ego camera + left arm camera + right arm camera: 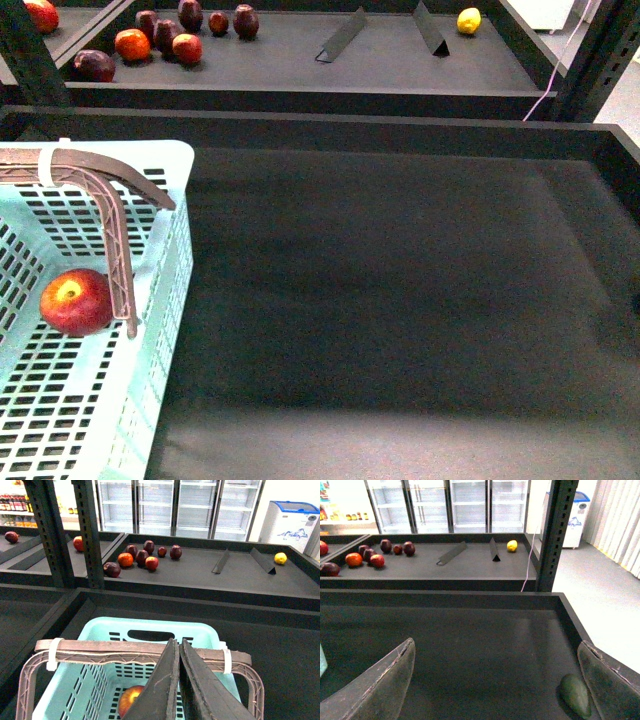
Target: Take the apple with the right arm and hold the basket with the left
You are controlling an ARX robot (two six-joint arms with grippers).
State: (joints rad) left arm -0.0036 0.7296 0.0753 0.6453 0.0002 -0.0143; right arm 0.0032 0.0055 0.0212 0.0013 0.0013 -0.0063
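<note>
A: One apple (76, 301), sitting inside the basket (160, 300) at the lower left of the front view, red with a yellow patch facing up.

B: And it shows from the left wrist too, low in the frame, peeking through behind the left claw (178, 680). Those two dark fingers are pressed together around the basket's handles (125, 652), both of them bunched side by side with two white ties.

A: Right claw (495, 680)? Its two fingers are spread wide apart, one at each lower corner of the right wrist view, nothing between them but the dark tray (485, 645).

B: One green avocado-like thing (576, 695) lies on that tray, lower right, just beside the one finger.

A: Up on the back shelf (300, 55), upper left of the front view, I count eight small fruits in the cluster (165, 40), dark red and orange, plus one more red one (42, 14) cut by the left edge.

B: One lemon (468, 20), upper right. Two dark dividers (385, 35) standing between it and the cluster.
</note>
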